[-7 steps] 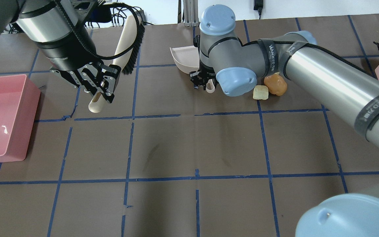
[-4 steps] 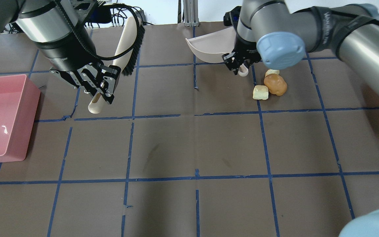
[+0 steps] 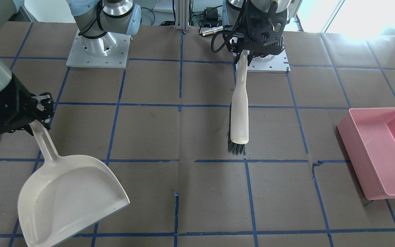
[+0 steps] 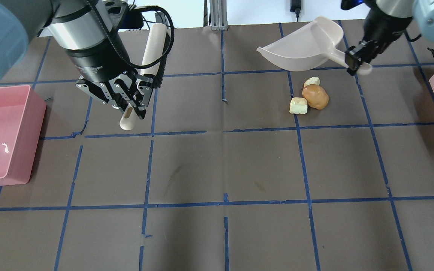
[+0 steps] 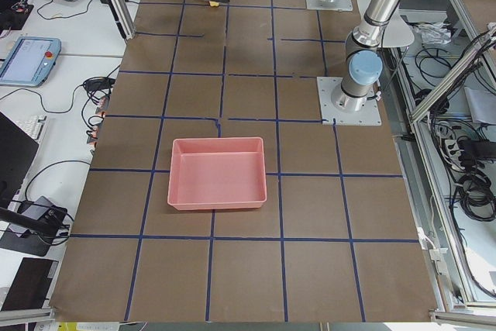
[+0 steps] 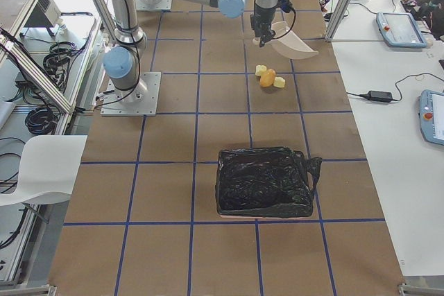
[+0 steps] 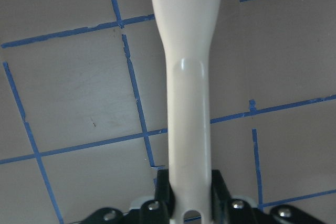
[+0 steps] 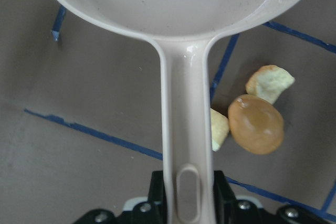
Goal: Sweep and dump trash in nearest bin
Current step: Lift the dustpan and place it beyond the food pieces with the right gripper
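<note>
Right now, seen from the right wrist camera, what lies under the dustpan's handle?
Brown table paper with blue tape, and one pale chunk whose inner edge the dustpan handle covers. The ball and other chunk lie clear beside it.

Glossy orange-brown ball (image 4: 315,96) between two pale chunks (image 4: 298,105)

Left gripper (image 4: 129,108) and right gripper (image 4: 353,64) both clamped, held aloft.

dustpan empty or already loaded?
Empty. The dustpan scoop is bare in the right wrist view, and all three trash lumps lie on the table, outside it.
</note>
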You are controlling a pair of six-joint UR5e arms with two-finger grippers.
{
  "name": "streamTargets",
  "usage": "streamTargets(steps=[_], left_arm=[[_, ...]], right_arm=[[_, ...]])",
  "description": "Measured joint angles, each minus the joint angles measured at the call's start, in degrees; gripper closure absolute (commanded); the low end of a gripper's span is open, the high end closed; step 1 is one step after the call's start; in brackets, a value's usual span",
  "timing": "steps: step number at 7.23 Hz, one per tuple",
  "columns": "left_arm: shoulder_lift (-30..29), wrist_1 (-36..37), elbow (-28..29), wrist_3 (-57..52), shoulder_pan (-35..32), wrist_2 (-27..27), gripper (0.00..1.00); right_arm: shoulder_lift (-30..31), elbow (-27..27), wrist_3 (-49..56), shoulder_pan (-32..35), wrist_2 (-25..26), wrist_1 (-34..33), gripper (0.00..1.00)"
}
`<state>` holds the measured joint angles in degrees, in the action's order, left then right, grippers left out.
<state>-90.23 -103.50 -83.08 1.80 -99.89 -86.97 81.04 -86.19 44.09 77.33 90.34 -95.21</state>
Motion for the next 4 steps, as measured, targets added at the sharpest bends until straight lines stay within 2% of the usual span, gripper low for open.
streamTargets(steps=[2, 4], left_arm=[[-2.0, 1.7, 0.7, 3.6, -3.2, -0.3, 0.99], [-2.6, 2.2, 0.9, 5.0, -4.3, -0.3, 0.99]], right_arm=[[0.3, 1.1, 19.6, -9.9, 1.4, 1.6, 1.00], [-2.9, 0.9, 40.7, -16.4, 3.4, -3.8, 1.00]])
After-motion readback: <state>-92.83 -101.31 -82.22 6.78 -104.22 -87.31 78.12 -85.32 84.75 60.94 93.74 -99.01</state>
